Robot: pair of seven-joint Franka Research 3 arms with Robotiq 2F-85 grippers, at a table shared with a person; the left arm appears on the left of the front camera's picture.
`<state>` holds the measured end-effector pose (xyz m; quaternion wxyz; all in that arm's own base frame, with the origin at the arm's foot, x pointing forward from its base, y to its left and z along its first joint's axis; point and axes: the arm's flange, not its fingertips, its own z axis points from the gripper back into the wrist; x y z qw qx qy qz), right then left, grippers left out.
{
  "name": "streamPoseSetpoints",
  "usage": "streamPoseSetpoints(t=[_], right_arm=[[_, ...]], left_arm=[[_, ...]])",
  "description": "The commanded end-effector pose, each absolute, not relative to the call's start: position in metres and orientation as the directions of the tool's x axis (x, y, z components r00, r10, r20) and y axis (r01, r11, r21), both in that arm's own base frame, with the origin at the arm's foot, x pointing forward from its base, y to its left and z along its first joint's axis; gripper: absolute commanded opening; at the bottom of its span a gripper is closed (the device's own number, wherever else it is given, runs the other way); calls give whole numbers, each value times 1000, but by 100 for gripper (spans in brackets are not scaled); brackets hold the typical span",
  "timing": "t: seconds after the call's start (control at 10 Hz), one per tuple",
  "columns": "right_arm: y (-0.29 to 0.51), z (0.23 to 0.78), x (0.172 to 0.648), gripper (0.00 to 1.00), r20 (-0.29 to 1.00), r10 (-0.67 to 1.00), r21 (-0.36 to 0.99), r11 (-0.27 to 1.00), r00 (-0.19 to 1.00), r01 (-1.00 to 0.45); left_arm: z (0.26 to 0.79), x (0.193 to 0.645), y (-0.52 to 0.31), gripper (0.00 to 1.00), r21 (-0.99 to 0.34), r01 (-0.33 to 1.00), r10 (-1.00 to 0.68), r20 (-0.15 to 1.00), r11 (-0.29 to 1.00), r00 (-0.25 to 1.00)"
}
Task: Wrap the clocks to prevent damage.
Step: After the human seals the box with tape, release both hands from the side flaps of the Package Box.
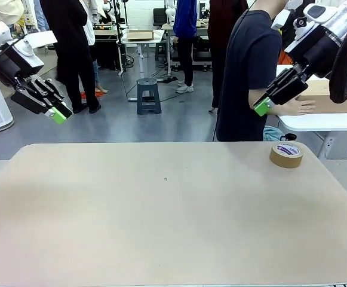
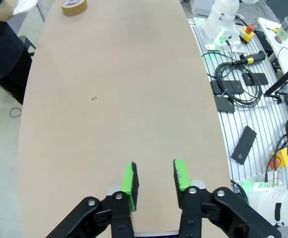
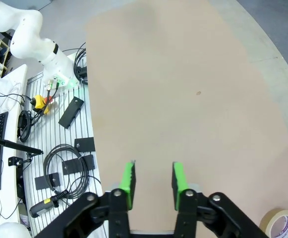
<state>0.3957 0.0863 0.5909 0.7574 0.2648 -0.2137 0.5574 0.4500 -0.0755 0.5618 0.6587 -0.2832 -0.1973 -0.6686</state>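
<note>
Grippers: we see both black two-finger grippers with green pads, left (image 1: 58,115) and right (image 1: 261,107), raised above the table, jaws parted with a gap, grasping nothing.
Table: our wide tan tabletop (image 1: 161,227) is bare in the middle.
Tape: the brown roll of packing tape (image 1: 286,155) lies flat at the far right, nearer our right gripper.
Clocks: we see none on the table.

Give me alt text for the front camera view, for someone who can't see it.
A bare tan table holds a roll of brown packing tape near its far right edge. The left gripper and right gripper hang above the table, holding nothing. A person in a dark shirt stands behind, hand on a cardboard box.
</note>
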Motion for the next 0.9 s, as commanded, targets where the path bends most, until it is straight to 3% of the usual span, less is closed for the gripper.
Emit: streamPoseSetpoints(t=[0.0, 0.1, 0.2, 0.5, 0.6, 0.8], right_arm=[[85, 588, 393, 100, 610, 725, 206, 244, 319, -948], [84, 588, 393, 100, 606, 727, 216, 242, 324, -946], [84, 590, 395, 64, 606, 722, 221, 248, 332, -943], [84, 588, 396, 94, 602, 726, 244, 229, 332, -942], [84, 587, 395, 100, 598, 730, 248, 224, 331, -942], [86, 587, 394, 100, 596, 734, 250, 216, 326, -944]], left_arm=[[565, 449, -75, 100, -123, 990, -755, 655, -67, 30], [564, 450, -76, 100, -130, 989, -755, 655, -70, 33], [566, 455, -75, 61, -141, 987, -757, 653, -82, 31], [563, 456, -76, 89, -168, 981, -751, 659, -95, 41], [563, 455, -77, 100, -169, 981, -751, 659, -93, 42], [563, 455, -76, 100, -169, 982, -748, 662, -90, 46]])
